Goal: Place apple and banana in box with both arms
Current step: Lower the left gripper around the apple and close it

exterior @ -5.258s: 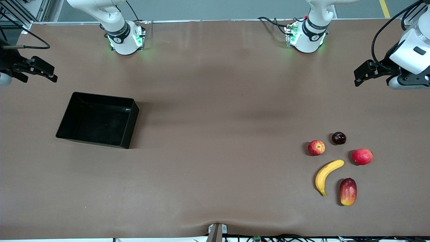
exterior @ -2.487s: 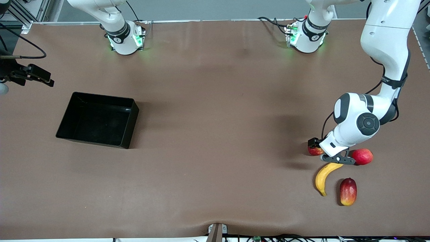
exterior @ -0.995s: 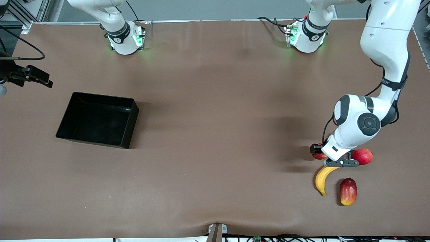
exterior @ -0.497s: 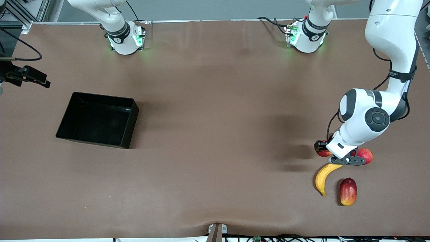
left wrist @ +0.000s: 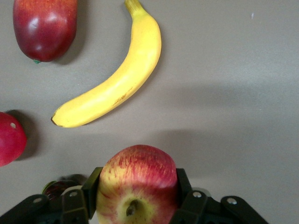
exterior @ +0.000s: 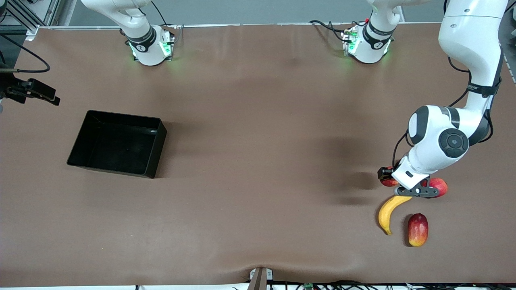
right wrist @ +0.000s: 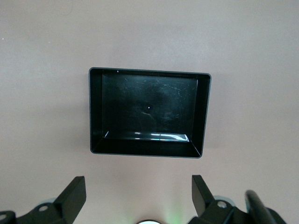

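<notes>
Your left pincer (left wrist: 136,205) has just closed on the small streaked red apple (left wrist: 137,182) clamped inside; your right pincer (right wrist: 138,196) waits open over the counter's edge, near the empty shallow black plastic box (right wrist: 148,112).

Matt brown table covering (exterior: 250,133), smooth, faint creases at bottom centre of the front view. Shallow rectangular black plastic box (right wrist: 96,112): glossy walls, scuffed floor. Curved yellow banana (left wrist: 114,81): smooth, satin skin. Streaked red-yellow apple (left wrist: 138,179): waxy sheen. 2 white jointed arms (exterior: 467,44): glossy plastic shells.
</notes>
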`<state>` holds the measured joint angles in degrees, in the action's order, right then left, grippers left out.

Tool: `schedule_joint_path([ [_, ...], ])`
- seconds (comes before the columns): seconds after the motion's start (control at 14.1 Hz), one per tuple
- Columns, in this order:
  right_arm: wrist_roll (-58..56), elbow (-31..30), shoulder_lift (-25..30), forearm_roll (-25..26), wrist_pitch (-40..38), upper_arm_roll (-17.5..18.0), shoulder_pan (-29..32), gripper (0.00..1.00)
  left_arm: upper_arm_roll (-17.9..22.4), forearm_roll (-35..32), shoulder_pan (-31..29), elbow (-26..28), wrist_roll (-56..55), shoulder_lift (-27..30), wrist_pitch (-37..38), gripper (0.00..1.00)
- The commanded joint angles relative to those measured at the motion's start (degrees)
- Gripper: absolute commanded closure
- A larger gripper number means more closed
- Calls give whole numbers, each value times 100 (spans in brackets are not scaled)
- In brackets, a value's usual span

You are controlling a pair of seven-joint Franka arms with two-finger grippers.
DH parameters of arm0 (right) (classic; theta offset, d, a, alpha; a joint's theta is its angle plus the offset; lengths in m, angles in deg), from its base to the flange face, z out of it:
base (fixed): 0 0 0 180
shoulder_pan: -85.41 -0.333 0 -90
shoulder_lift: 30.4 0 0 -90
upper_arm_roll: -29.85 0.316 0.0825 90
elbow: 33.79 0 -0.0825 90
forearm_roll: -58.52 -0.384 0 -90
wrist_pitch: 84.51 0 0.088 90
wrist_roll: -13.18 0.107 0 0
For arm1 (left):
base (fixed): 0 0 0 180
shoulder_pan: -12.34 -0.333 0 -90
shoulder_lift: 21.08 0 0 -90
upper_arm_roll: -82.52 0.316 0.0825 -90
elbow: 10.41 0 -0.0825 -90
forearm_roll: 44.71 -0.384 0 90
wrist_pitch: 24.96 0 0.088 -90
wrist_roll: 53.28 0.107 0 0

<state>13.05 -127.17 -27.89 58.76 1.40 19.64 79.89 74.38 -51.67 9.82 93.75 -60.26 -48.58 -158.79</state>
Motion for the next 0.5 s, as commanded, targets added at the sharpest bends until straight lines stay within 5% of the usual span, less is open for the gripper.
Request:
schedule_joint_path([
  [0.0, -5, 180, -84, 28, -101, 72, 103, 0, -21, -121, -11, 87, -136, 157, 94, 100],
  [0.43, -14, 206, -84, 28, -101, 72, 103, 0, -21, -121, -20, 87, -136, 157, 129, 100],
])
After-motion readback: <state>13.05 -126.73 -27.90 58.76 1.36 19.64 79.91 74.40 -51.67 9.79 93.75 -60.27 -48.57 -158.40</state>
